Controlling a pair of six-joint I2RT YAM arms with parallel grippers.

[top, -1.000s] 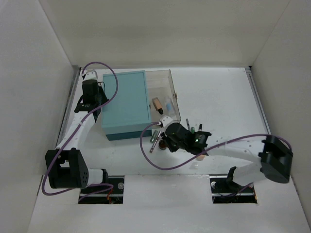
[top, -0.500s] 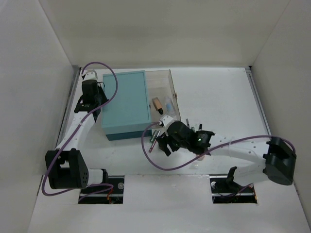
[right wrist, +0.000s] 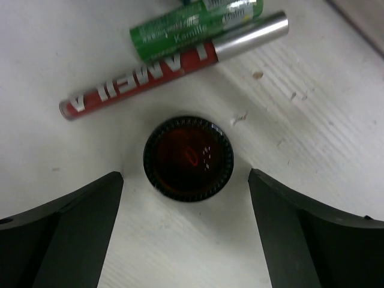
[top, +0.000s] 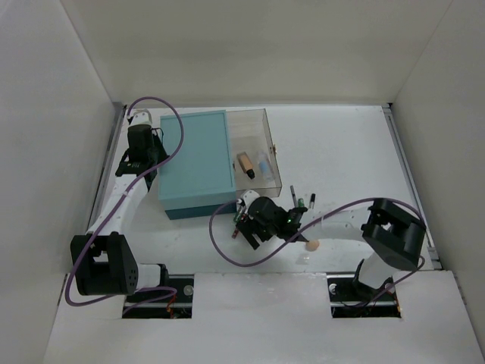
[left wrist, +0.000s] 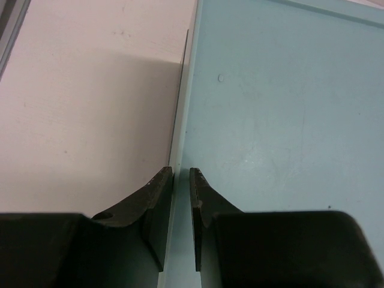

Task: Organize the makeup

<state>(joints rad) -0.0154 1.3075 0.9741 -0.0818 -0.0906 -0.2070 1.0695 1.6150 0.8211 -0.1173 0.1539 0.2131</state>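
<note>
The brown round pot [right wrist: 188, 158] stands on the white table between the fingers of my right gripper [right wrist: 185, 176], which is open and not touching it. Just beyond the pot lie a red pencil [right wrist: 138, 84] with a silver cap and a green tube [right wrist: 192, 24]. In the top view the right gripper [top: 250, 230] hangs in front of the teal box [top: 195, 163]. Two dark pencils [top: 293, 199] lie to its right, and a peach sponge [top: 311, 245] shows beside the arm. A beige bottle [top: 245, 163] lies in the clear drawer [top: 267, 133]. My left gripper [left wrist: 178, 179] is shut over the box's left edge.
The clear drawer sticks out of the teal box's right side. White walls close in the table on the left, back and right. A metal rail [top: 402, 163] runs along the table's right edge. Purple cables loop beside both arms.
My right gripper has opened and swung left and nearer to the table's front edge; it now straddles the pot. The left arm has not moved.
</note>
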